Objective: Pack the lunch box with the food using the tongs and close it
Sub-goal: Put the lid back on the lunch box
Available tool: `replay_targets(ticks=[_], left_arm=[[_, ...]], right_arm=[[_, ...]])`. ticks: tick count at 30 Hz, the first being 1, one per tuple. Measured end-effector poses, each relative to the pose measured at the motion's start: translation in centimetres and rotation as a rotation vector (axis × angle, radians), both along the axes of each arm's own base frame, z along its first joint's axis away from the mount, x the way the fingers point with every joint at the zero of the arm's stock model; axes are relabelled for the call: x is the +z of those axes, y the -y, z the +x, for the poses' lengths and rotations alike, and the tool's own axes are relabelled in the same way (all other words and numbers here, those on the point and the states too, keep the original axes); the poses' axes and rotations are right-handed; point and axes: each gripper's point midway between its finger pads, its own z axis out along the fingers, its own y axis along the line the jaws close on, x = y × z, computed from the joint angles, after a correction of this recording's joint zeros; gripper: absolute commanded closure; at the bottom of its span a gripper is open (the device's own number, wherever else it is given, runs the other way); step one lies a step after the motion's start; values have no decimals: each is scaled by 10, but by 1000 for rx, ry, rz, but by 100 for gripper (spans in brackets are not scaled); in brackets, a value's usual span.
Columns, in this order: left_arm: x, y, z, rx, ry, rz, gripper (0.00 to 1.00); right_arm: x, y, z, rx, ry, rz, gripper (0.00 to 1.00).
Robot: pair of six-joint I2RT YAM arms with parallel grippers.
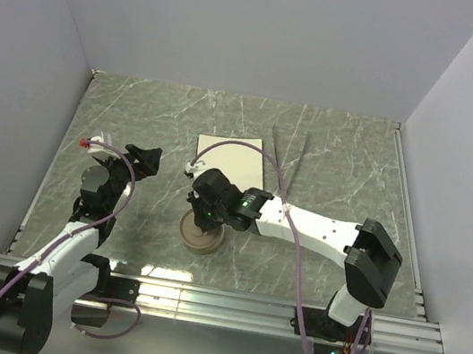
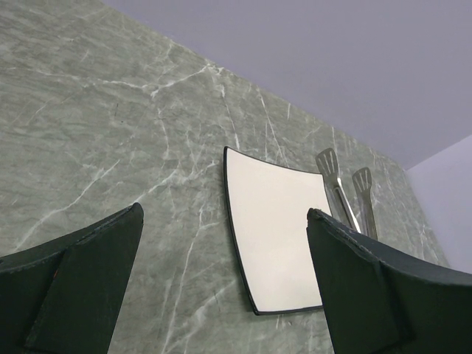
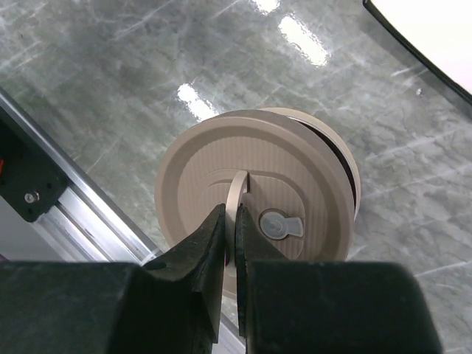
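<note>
Lunch box [image 1: 200,238] sits by the front edge of the table [image 1: 138,115]; my right pincer [image 3: 230,240] is clamped on the handle [image 3: 237,188] of its off-centre lid [image 3: 206,158]. Closing step, I judge: next, centre it, lower, release.

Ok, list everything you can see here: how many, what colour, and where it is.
table: one, grey-green marble, under everything
plate: one, white with a dark rim, mid-table
tongs: one pair, silver, lying just right of the plate
box: one, mostly hidden under its lid, near the front edge
lid: one, tan, on the box, sitting off-centre
food: none in view
left hand: one, black, open, over the table left of the plate
right hand: one, black, shut on the lid's handle
</note>
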Motion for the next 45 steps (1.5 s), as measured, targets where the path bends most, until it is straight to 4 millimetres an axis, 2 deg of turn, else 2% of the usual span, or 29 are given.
replay_targets(ticks=[7, 14, 24, 38, 45], left_arm=[[3, 0, -1, 0, 11, -3, 1], [3, 0, -1, 0, 11, -3, 1], [4, 0, -1, 0, 11, -3, 1], [4, 0, -1, 0, 11, -3, 1], [7, 0, -2, 0, 21, -4, 0]], right_arm=[[-14, -4, 0, 7, -13, -33, 100], [-15, -1, 5, -14, -2, -36, 100], [-14, 32, 18, -92, 1, -6, 100], [-22, 24, 26, -99, -8, 25, 100], [-21, 37, 22, -139, -2, 67, 100]])
